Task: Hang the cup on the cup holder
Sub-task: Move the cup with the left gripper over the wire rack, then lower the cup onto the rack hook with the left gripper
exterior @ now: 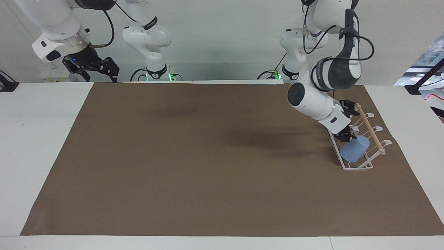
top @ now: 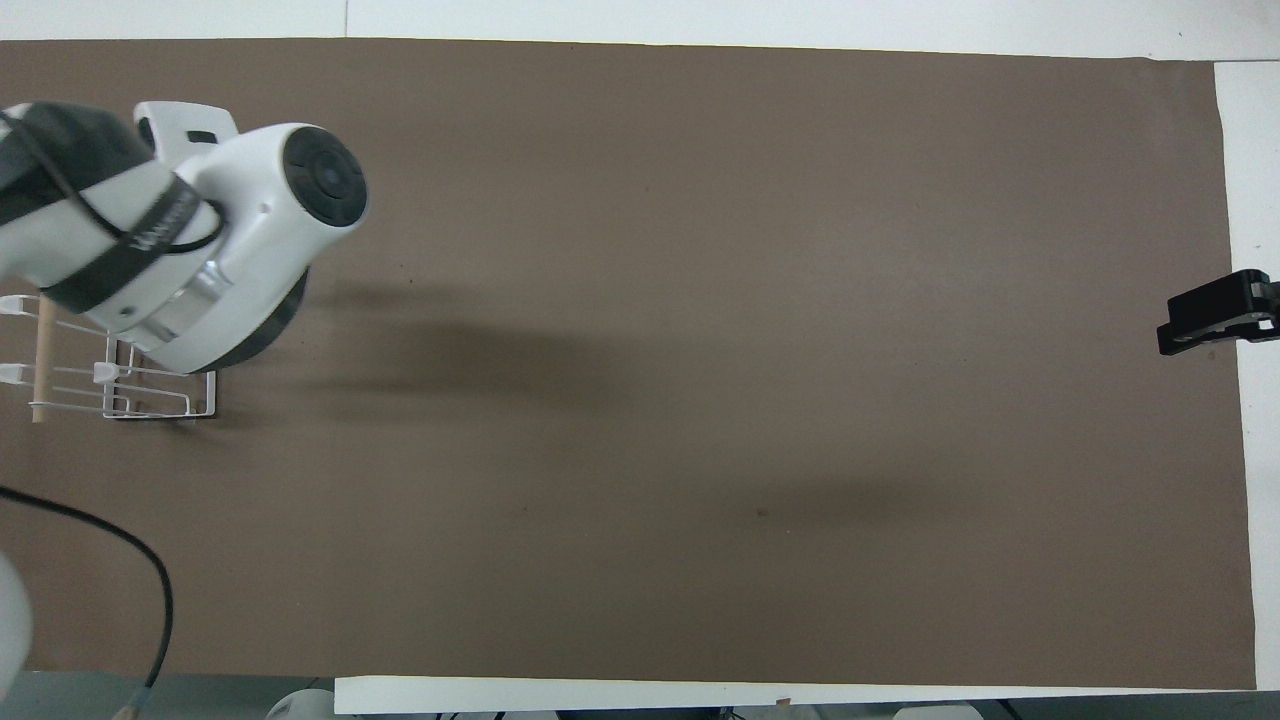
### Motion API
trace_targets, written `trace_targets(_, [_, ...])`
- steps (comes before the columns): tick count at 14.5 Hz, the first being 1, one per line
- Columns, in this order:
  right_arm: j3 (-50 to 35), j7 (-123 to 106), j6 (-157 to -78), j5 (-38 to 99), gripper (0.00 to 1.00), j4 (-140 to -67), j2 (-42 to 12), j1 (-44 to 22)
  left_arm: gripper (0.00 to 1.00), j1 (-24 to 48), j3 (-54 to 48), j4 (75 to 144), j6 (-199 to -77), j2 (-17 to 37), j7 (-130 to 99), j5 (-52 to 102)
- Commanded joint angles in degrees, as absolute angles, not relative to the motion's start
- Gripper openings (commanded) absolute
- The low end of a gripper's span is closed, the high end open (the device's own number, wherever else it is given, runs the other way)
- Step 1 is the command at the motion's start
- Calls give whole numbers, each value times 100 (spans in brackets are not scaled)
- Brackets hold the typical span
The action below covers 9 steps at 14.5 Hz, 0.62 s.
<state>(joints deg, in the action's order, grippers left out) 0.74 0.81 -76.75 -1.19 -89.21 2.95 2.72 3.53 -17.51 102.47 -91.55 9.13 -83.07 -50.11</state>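
Observation:
The light-blue cup (exterior: 353,150) lies tilted on a prong of the white wire cup holder (exterior: 367,163), mouth down toward the base frame, narrow end up toward the wooden dowel (exterior: 369,129). My left gripper (exterior: 349,122) is open and empty, raised over the holder just above the cup; one fingertip (exterior: 346,138) is close beside the cup's upper end. In the overhead view my left arm hides the cup and the gripper; only part of the holder (top: 160,408) shows. My right gripper (exterior: 100,69) waits open over the table edge at the right arm's end and also shows in the overhead view (top: 1215,322).
A brown mat (exterior: 208,156) covers most of the white table (exterior: 41,139). The holder stands near the mat's edge at the left arm's end. A black cable (top: 160,590) hangs from the left arm.

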Motion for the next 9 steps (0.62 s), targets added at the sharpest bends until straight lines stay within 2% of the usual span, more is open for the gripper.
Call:
trace_targets(1, [53, -61, -7629, -26, 100, -8956, 360, 334, 100, 193, -1514, 10415, -9580, 747, -7377, -4239])
trace_targets(6, [53, -35, -7646, -123, 100, -8947, 360, 272, 100, 290, -1187, 10572, -9545, 73, -5944, -2666])
trace_targets(8, [44, -35, -7673, -289, 100, -8956, 360, 272, 100, 316, -1030, 10661, -9466, -280, -4657, -1797])
trace_targets(9, [35, -35, -7682, -290, 100, -8947, 360, 272, 100, 551, -793, 10652, -9344, -333, -4101, -1523])
